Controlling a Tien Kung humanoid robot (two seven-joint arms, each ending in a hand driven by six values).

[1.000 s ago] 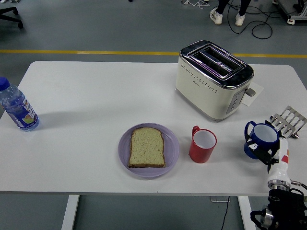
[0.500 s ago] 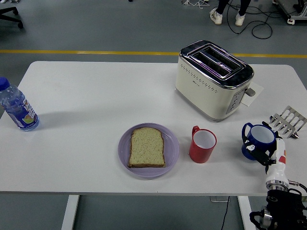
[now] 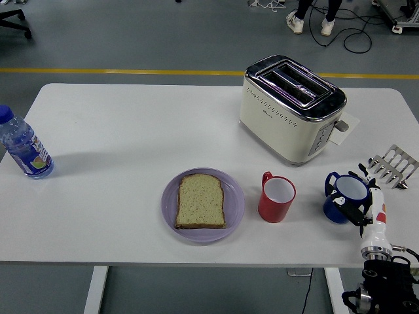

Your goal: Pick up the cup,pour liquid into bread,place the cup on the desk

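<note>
Blue cup (image 3: 345, 193) between opening right-hand fingers (image 3: 357, 210); a loose hold could spill liquid before reaching the bread (image 3: 201, 201) leftward.

You can make out the right hand (image 3: 362, 208): its fingers sit around the blue cup (image 3: 344, 196), in plain view. The arm runs off the bottom corner. The water bottle (image 3: 23, 146) is clipped by the left edge, and the person (image 3: 313, 13) up top is only legs.
</note>
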